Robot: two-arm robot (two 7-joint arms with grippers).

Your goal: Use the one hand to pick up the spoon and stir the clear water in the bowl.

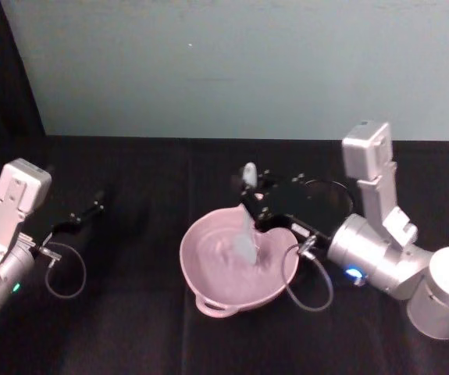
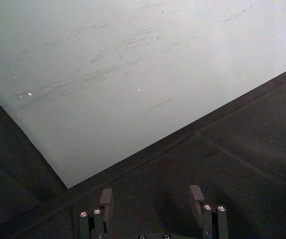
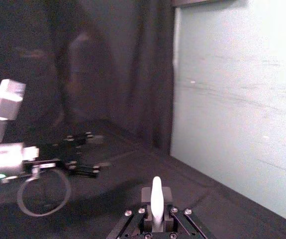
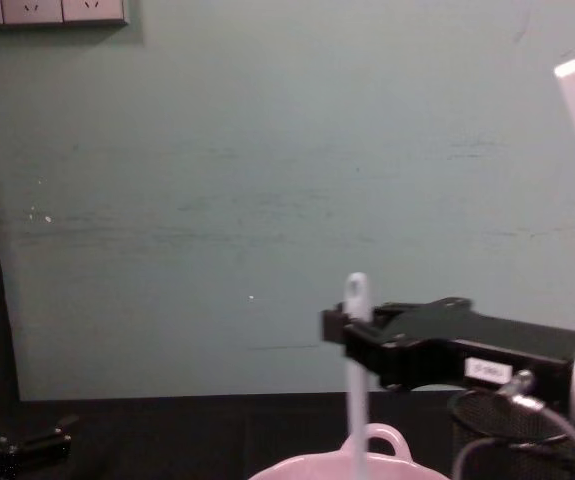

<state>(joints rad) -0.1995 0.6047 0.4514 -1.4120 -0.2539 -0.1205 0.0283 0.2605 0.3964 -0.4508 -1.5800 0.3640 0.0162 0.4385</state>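
The right tool (image 1: 254, 197) is clamped on the spoon (image 1: 247, 228), its fingers pinching the white handle a little below the upper end. In the chest view that tool (image 4: 347, 332) reaches in from the right above the bowl, and the spoon (image 4: 355, 385) stands nearly upright, with the oval hole at the handle's end just above the fingers and the shaft running down past the rim. From the head view the broader scoop end sits inside the pale pink bowl (image 1: 187, 251), toward its far right side; how deep it reaches I cannot tell. The right wrist view shows the handle (image 3: 156, 198) rising between the closed fingers of the right tool (image 3: 156, 211). Behind the tool come its silver wrist (image 1: 365, 251) and a looping cable (image 1: 306, 293) beside the bowl. The bowl (image 4: 302, 468) rests on the black table (image 1: 130, 328) near the middle, its small loop handle facing the robot. A black wire-mesh cup (image 4: 512, 440) stands just right of the bowl, under the right arm. The left tool (image 1: 93, 211) is parked well apart at the table's left, low over the cloth, and in the left wrist view its fingers (image 2: 105, 201) stand wide with nothing between them. A pale green wall (image 4: 217, 200) backs the table.
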